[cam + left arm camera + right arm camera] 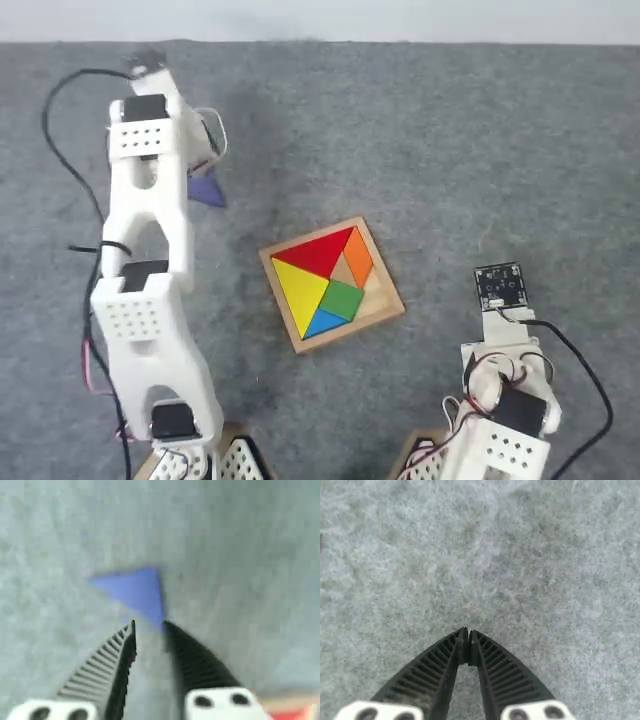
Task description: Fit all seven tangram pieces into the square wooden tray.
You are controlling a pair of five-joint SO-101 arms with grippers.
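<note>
The grey felt-like worktop (420, 130) carries everything. The left white arm (150, 260) is stretched out far along the left side of the worktop. The right white arm (505, 400) is folded back at the near right edge, well apart from the tray.

The square wooden tray (388, 303) lies near the middle of the worktop, between the two arms, and it is turned so that one corner points to the far side. Inside it lie five coloured pieces, close one to another. A large red triangle (318, 252) is at the far side and a large yellow triangle (298, 285) is at the left. An orange parallelogram (359, 256) is at the far right, a green square (344, 299) is in the middle and a small blue triangle (325, 322) is at the near corner. Between the orange and the green piece there is a pale wood-coloured patch; I cannot tell if it is a piece or the bare floor of the tray. The right corner of the tray is bare wood.

A violet-blue triangle (135, 590) lies flat on the worktop, outside the tray and well to the far left of it. The left gripper (148, 626) is just over it, with the jaws a little apart and the tips at the nearest corner of this triangle.

The right gripper (468, 632) hangs over bare felt, with the jaws pressed together and nothing between them.
</note>
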